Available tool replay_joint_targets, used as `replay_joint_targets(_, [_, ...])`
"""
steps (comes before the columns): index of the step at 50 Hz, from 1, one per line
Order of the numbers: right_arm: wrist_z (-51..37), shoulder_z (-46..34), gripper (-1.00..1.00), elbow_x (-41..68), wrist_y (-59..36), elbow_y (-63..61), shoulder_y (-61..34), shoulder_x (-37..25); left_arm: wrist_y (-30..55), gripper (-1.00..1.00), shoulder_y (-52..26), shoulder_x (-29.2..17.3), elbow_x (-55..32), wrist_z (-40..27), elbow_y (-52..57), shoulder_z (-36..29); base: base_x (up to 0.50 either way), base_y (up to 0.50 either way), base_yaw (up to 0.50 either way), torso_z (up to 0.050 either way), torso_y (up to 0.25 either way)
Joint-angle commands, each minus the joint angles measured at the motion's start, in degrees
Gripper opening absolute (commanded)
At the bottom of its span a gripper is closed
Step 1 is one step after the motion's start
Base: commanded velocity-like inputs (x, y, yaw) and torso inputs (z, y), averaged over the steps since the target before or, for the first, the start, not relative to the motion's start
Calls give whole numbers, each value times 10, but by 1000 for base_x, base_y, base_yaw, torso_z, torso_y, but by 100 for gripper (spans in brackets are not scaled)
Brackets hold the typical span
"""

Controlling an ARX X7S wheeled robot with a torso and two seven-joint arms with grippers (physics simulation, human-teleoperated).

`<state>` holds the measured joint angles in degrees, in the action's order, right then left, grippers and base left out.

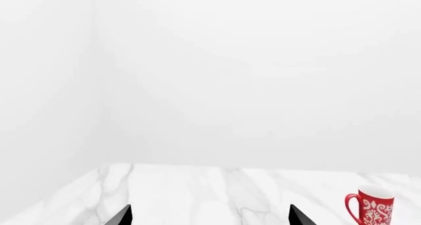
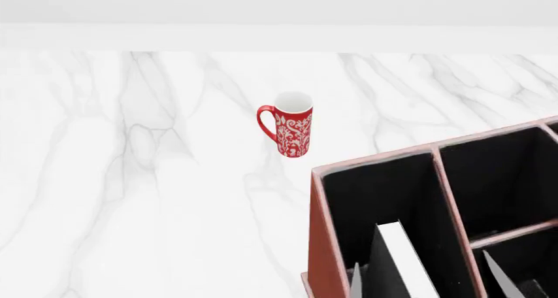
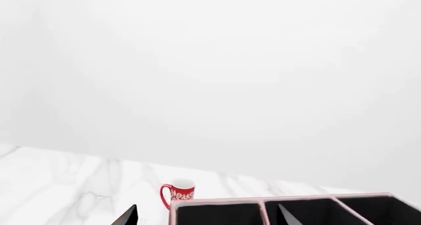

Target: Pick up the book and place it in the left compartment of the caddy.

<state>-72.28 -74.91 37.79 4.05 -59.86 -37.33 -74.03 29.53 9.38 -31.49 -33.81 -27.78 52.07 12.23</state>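
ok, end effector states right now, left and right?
Left end effector: open, fingertips apart, nothing between them.
Right end effector: open, fingertips apart, holding nothing.

A black book with white page edges stands tilted inside the left compartment of the caddy. The caddy is reddish-brown with a black, divided interior.

Both hands open, only fingertips showing

In the left wrist view, the left hand shows two dark fingertips at the bottom edge, spread well apart with nothing between them. In the right wrist view, the right hand shows the same: two dark tips at the bottom edge, set wide. Neither arm is clearly visible in the head view.
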Motion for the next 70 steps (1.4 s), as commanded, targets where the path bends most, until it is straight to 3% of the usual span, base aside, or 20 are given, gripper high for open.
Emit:
replay_joint_targets(1, [-31, -123, 100, -43, 34, -1, -73, -5, -5, 100, 6, -1, -1, 0, 4, 1, 0, 0, 0, 0, 0])
replay_joint_targets(7, [-48, -190, 100, -55, 55, 0, -124, -6, -6, 100, 7, -3, 1, -1, 5, -2, 0, 0, 0, 0, 0])
replay_joint_targets(13, [-51, -203, 100, -62, 71, 10, -124, -1, -11, 100, 13, -4, 2, 0, 10, -1, 0, 0, 0, 0, 0])
replay_joint_targets(70, [-18, -171, 100, -38, 222, 82, -121, -21, -61, 100, 52, -13, 39, 12, 29, -22, 0, 0, 0, 0, 0])
